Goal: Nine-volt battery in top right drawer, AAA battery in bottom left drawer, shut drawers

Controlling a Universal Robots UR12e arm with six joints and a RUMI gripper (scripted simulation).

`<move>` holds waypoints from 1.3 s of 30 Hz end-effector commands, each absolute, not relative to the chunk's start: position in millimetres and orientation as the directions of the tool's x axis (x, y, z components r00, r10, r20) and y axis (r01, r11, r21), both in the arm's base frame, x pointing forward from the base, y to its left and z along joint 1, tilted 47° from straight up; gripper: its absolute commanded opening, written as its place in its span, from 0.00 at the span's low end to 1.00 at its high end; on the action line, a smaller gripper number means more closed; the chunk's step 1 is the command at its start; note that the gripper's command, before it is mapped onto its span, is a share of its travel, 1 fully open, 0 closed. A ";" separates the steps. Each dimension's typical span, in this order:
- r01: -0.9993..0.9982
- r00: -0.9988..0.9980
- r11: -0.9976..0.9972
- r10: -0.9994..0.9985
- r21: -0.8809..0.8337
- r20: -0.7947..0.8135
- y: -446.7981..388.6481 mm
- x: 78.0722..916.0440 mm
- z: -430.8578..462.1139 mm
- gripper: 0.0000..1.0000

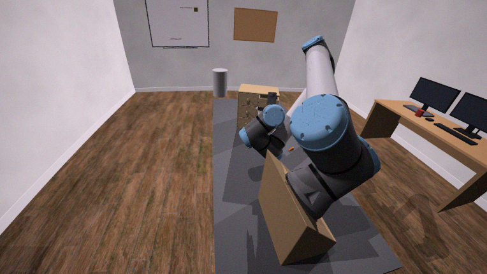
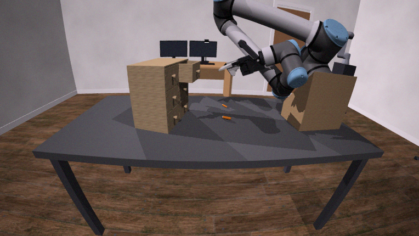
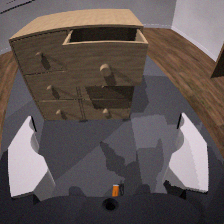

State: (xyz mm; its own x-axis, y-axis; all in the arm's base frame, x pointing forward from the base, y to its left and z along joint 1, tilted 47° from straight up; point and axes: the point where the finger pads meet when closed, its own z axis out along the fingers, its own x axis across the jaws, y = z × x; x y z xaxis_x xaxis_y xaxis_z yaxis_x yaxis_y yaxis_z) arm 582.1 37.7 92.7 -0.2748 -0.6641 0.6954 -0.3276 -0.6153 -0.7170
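Left of centre in the exterior frame, a wooden chest (image 1: 250,87) (image 2: 147,96) (image 3: 75,24) stands upright on the grey table (image 1: 224,153) (image 2: 205,164) (image 3: 70,150). Its top right drawer (image 2: 186,73) (image 3: 125,62) is pulled well out; the other five fronts sit closed in the wrist view. The drawer's interior is dark there, and its contents cannot be made out. The pincer (image 2: 226,72) (image 3: 106,116) is spread wide, with nothing between its fingers, and hangs above the table, apart from the drawer, at upper centre of the exterior frame. Two orange cylinders lie on the table between the chest and a tan box (image 1: 282,211) (image 2: 325,102): a longer cylinder (image 2: 226,117) (image 3: 115,190) nearer the exterior view's lower edge, and a shorter cylinder (image 1: 290,148) (image 2: 224,105) just above it in that frame. Whether either is the AAA battery cannot be confirmed. The nine-volt battery's location cannot be determined from these views.
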 end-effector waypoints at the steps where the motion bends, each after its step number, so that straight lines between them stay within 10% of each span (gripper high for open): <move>1: -0.294 -0.272 -0.631 -0.665 -0.718 0.695 35.6 584.2 91.5 1.00; 20: -0.272 -0.273 -0.642 -0.663 -0.717 0.697 34.2 584.7 90.9 1.00; 21: -0.272 -0.273 -0.642 -0.663 -0.717 0.697 34.2 584.7 90.9 0.20; 39: -0.272 -0.273 -0.642 -0.663 -0.717 0.697 34.2 584.7 90.9 0.20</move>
State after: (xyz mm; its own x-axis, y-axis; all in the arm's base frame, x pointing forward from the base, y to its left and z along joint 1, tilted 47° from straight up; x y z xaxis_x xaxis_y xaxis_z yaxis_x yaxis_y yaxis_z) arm 584.8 33.9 90.6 -0.2727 -0.6630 0.6972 -0.2729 -0.6415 -0.7169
